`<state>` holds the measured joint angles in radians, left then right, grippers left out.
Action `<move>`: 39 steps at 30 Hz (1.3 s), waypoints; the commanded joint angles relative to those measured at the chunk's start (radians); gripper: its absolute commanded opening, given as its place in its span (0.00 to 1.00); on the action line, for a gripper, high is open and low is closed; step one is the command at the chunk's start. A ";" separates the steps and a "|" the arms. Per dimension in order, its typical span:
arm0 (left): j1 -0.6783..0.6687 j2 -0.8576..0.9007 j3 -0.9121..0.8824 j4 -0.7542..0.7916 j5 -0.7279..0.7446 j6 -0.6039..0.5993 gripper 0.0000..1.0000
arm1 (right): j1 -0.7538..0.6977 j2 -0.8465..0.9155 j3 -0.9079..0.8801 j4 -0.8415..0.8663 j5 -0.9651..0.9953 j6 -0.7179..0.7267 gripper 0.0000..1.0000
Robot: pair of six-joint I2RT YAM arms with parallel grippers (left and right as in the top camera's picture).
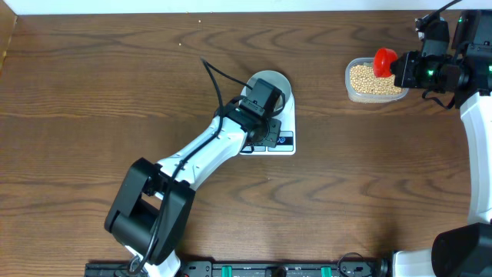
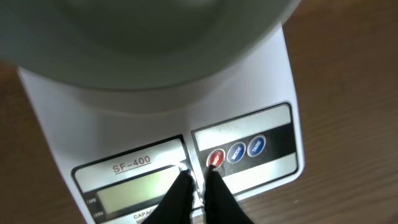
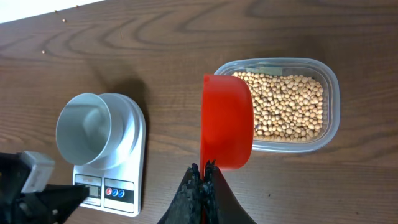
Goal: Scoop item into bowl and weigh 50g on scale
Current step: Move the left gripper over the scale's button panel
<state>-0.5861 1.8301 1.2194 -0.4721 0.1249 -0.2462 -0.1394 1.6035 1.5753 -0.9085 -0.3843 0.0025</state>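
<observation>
1. Pressing its fingertips close together, the left gripper (image 2: 198, 180) points down at the front panel of the scale (image 2: 62, 130), between the grey display (image 2: 140, 194) and the red button (image 2: 215, 158). Whether it touches the panel is unclear.
2. The pale bowl (image 3: 84, 127) stands empty on the scale's far half, its rim overhanging the platform. The left wrist view shows it only as a blur, cut off at the top.
3. The right gripper (image 3: 204, 177) pinches the handle of a red scoop (image 3: 227, 121), held on edge over the far side of the clear tub (image 3: 329, 81).
4. Soybeans (image 3: 286, 102) lie in the tub. The scoop's hollow faces away, so its contents are hidden.
5. The tub sits well to the right of the scale, near the far edge of the wooden table (image 1: 115, 77), with open wood between them. Overhead, the right gripper covers the tub's right end.
</observation>
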 commanded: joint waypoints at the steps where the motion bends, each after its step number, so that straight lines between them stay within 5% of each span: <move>1: -0.010 0.008 -0.010 -0.002 -0.006 0.026 0.26 | -0.006 -0.008 0.016 -0.002 0.002 -0.015 0.01; 7: -0.047 0.010 -0.010 -0.002 -0.006 0.085 0.50 | -0.006 -0.008 0.016 -0.008 0.002 -0.015 0.01; 13: -0.091 0.035 -0.010 0.023 -0.006 0.165 0.57 | -0.006 -0.008 0.015 -0.010 0.002 -0.015 0.01; 39: -0.092 0.093 -0.010 0.076 0.003 0.192 0.65 | -0.006 -0.008 0.014 -0.024 0.002 -0.016 0.01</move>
<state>-0.6807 1.9041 1.2190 -0.3962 0.1249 -0.0799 -0.1394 1.6035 1.5753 -0.9279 -0.3843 0.0025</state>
